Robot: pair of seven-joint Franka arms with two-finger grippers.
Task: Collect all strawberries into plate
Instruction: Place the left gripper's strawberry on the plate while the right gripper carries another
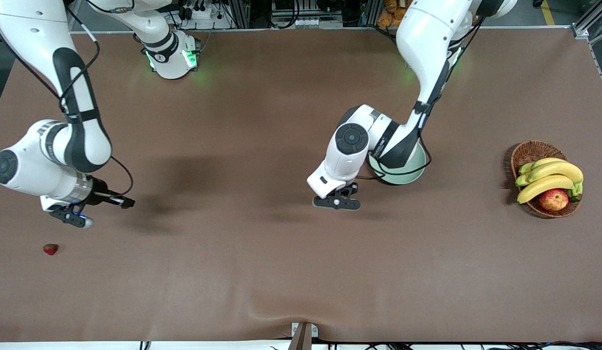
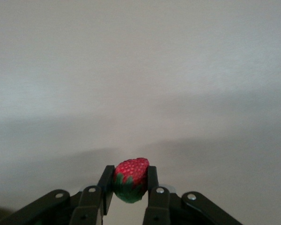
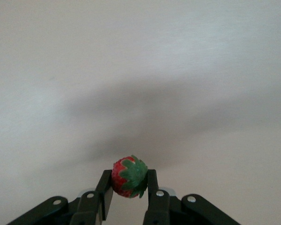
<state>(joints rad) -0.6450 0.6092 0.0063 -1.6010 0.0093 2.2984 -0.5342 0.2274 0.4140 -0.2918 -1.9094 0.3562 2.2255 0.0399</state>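
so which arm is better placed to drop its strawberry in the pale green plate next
Left. The left gripper, shut on a small red strawberry, hangs beside the pale green plate. The right gripper, also holding a strawberry, is near the right arm's table end.

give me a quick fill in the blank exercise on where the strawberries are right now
1. Each end effector is shut on one ____.
2. A third strawberry lies on the ____, toward the right arm's end.
3. The basket holds bananas and an ____.
4. The left end effector is beside the pale green ____.

Missing words: strawberry; table; apple; plate
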